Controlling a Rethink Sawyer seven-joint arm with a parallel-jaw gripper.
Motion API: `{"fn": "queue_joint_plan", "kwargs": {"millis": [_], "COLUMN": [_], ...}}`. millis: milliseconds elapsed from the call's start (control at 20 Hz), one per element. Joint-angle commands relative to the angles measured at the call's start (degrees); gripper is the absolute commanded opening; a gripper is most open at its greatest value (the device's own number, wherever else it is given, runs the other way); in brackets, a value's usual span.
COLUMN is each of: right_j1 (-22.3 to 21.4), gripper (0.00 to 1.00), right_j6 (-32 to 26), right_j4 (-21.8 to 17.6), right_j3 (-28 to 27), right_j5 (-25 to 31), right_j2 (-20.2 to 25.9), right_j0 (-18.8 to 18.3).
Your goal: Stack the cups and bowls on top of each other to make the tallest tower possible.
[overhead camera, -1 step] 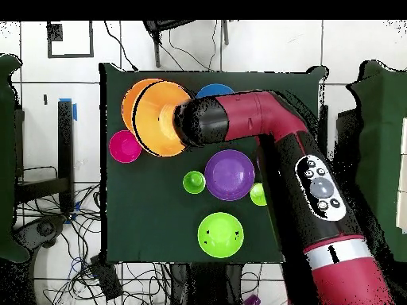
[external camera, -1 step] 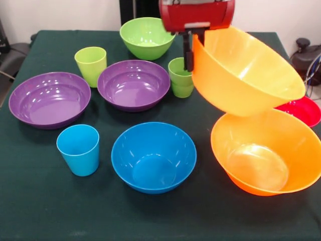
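held bowl (external camera, -1 step: 246, 75) tilted above resting big bowl (external camera, -1 step: 266, 153) at right | small bowl (external camera, -1 step: 301, 110) behind them | two shallow bowls (external camera, -1 step: 50, 99) left-centre | cup (external camera, -1 step: 78, 149) left of front bowl (external camera, -1 step: 153, 156)

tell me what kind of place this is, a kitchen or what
Probably a robotics lab, not a kitchen: a red robot arm works over a cloth-covered table, loose cables lie on the tiled floor, and the plastic bowls look like test props.

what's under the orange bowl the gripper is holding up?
Under the lifted orange bowl, tilted on the gripper, sits the second orange bowl, empty. The red bowl behind shows only partly; the rest is covered.
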Motion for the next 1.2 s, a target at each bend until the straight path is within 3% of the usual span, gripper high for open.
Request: {"fn": "queue_joint_plan", "kwargs": {"millis": [50, 500, 950, 1200], "right_j1": [5.4, 8.0, 12.3, 12.8], "gripper": [0.00, 0.00, 0.00, 0.00], "right_j6": [-23.1, -26.1, -37.2, -37.7], "right_j4": [-5.3, -8.6, -11.6, -12.1], "right_j3": [-3.0, -4.2, -6.9, -7.2], "right_j5": [-0.3, -0.8, -0.2, -0.1], "right_j2": [5.5, 6.5, 10.5, 11.3], "right_j0": [-4.0, -8.2, -13.5, -13.9]}}
